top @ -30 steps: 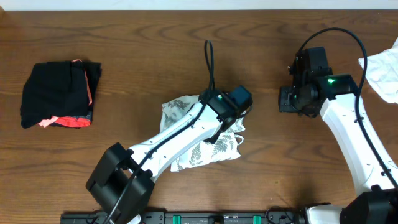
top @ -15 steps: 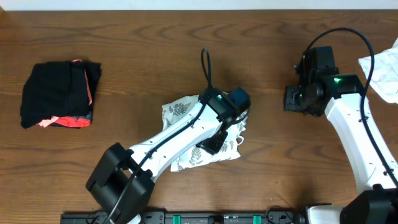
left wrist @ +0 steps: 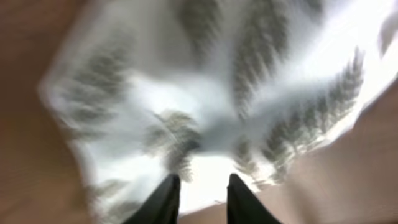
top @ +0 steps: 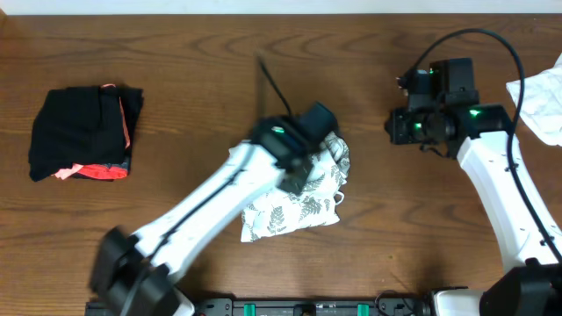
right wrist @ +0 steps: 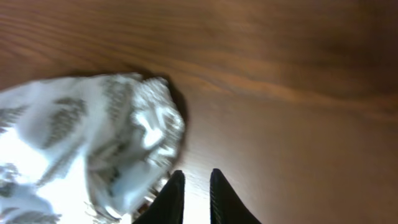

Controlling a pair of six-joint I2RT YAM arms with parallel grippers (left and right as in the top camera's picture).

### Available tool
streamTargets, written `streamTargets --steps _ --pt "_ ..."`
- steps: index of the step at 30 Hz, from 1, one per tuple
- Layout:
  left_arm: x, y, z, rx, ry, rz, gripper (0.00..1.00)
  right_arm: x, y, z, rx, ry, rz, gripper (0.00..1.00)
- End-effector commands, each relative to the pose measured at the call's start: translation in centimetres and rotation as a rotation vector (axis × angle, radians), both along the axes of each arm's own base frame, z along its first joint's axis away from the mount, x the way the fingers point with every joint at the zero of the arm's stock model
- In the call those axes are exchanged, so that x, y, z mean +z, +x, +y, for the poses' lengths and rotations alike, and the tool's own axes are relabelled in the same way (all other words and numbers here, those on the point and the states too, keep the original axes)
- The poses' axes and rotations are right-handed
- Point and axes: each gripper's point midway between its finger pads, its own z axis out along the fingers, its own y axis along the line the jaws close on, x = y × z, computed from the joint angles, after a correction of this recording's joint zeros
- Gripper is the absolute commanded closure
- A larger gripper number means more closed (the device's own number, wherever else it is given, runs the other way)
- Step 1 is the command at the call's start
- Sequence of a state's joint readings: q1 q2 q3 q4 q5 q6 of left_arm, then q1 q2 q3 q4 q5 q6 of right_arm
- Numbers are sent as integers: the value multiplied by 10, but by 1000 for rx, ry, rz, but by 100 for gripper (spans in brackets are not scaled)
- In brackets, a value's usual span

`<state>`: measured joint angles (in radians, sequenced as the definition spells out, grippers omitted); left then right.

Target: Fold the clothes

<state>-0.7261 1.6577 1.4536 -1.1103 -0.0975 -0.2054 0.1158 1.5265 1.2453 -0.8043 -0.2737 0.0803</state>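
Mid-table, left arm (top: pixel 219 197) covers clothes (top: pixel 290 212); left end effector (left wrist: pixel 201 180) blurred, state unclear; right end effector (right wrist: pixel 196 174) parted, empty; black bundle (top: pixel 79 132) leftward.

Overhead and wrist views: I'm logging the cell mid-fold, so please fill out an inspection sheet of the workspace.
Surface: brown wooden table, no spills seen.
Job's things: fern-print dress, crumpled at centre, not folded.
Clutter: black bundle with pink trim at left; plain white cloth at right edge.
Grippers: left gripper over the dress, grip unclear through blur; right gripper above bare wood beside the dress, slim gap, holding nothing.
Cables: black cable looping over the right arm.
Surroundings: pale strip beyond the far edge.
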Motion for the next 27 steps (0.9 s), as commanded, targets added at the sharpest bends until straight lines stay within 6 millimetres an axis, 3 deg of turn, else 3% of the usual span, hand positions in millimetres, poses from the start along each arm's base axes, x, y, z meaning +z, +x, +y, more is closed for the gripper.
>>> streamTargets --steps 1,4,7,11,14,16,20,23,27 --pt "27 39 29 114 -24 -150 67 -7 -1 38 125 77 12 87" --pt "29 75 49 207 -70 -211 65 -23 5 69 210 94 7 88" --pt "19 96 56 242 -147 -190 64 -39 10 93 263 95 5 88" --pt "-8 101 59 276 -204 -80 64 -65 6 120 326 93 39 88" --pt "-34 81 51 273 -230 82 64 -91 -20 134 374 84 160 88" --pt "-44 56 40 267 -263 225 65 -103 -43 131 385 54 261 91" --pt "-44 3 28 266 -277 461 65 -112 -76 116 403 -7 401 94" --pt "-41 -24 33 269 -216 555 65 -113 -86 108 390 -20 456 94" --pt "-41 -34 38 271 -176 588 65 -113 -88 102 375 -22 479 92"
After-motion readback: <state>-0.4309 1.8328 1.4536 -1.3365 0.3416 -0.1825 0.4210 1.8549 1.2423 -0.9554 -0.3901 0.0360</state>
